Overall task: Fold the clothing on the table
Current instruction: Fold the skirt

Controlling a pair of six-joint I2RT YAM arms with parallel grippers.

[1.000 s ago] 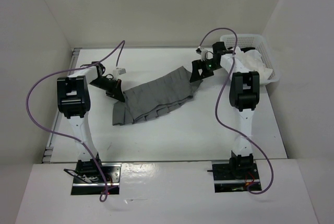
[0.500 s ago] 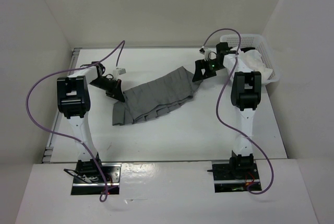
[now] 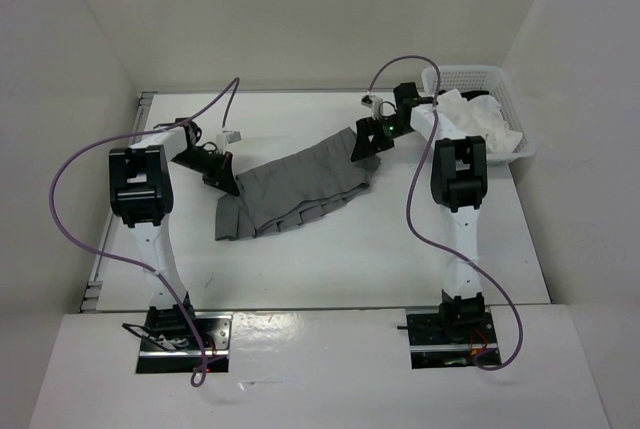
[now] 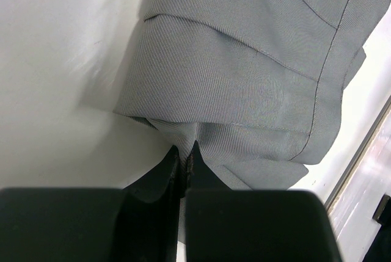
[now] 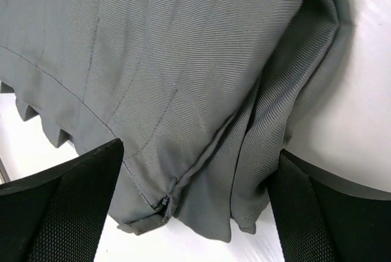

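The clothing [image 3: 300,184], a dark grey pleated skirt, lies spread across the middle of the white table [image 3: 330,259]. My left gripper [image 3: 222,181] is shut on the skirt's left edge. In the left wrist view a fold of the fabric [image 4: 244,79] is pinched between the tips of that gripper [image 4: 184,155]. My right gripper [image 3: 365,141] is at the skirt's right end. In the right wrist view it [image 5: 198,176] stands wide open. Its two fingers [image 5: 79,195] straddle a corner of the skirt [image 5: 171,60] that has a seam and a zip.
A white lattice basket [image 3: 495,84] holding white cloths [image 3: 475,119] stands at the back right, just behind the right arm. White walls enclose the table. A metal rail [image 3: 100,269] runs along the left edge.
My right gripper has moved left, away from the basket and over the skirt's right end, staying open. The left gripper and the skirt have not moved.
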